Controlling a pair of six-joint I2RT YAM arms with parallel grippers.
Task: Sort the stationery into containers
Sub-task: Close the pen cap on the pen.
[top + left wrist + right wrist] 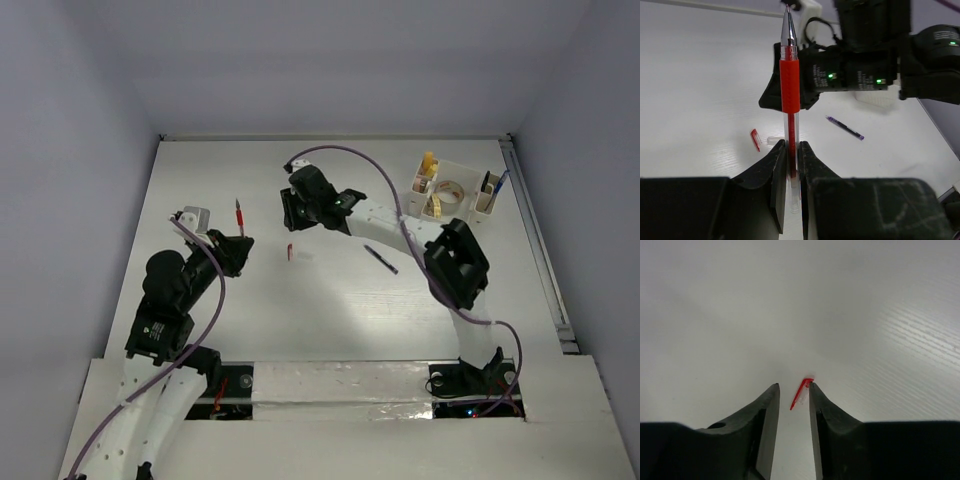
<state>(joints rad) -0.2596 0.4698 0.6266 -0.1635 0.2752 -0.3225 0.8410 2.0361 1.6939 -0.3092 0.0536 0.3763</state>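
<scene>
The left end effector (792,150) clamps a thin red plastic pen (790,80) by its clear barrel, likely light, stiff, slippery; the right end effector (793,386), part-open, points at a tiny red cap (802,387).

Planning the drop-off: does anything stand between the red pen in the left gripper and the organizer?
Yes: the right gripper and right arm sit mid-table, across the straight line from the red pen to the organizer.

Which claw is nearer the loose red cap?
Right. The right claw has the red cap framed between its tips; the left claw, shut on the red pen, sits off to its left.
</scene>
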